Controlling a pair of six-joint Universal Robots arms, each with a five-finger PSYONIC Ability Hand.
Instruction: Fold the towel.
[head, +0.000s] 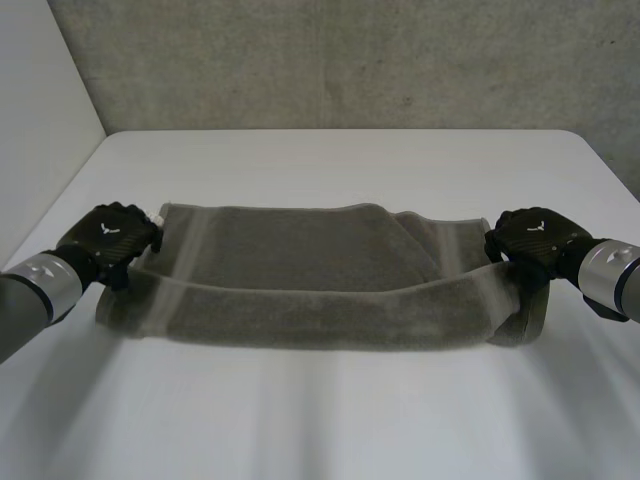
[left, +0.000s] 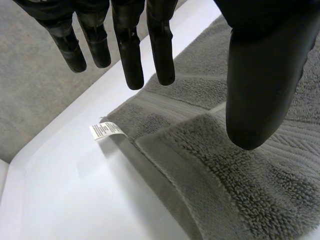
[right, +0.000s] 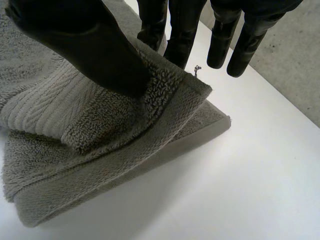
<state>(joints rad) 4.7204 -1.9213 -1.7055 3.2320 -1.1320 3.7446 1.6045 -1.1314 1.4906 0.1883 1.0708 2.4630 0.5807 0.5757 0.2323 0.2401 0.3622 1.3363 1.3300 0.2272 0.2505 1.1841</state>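
The left hand (left: 265, 70) hangs over a grey towel (left: 235, 190), its fingers (left: 131, 55) straight and apart from the thumb, gripping nothing. The towel lies doubled on a white table (left: 70, 195). A white label (left: 106, 130) juts from the towel's corner.

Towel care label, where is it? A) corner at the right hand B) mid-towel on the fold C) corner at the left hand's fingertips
C: the white label sticks out of a towel corner onto the table, at the fingertips of the left hand.
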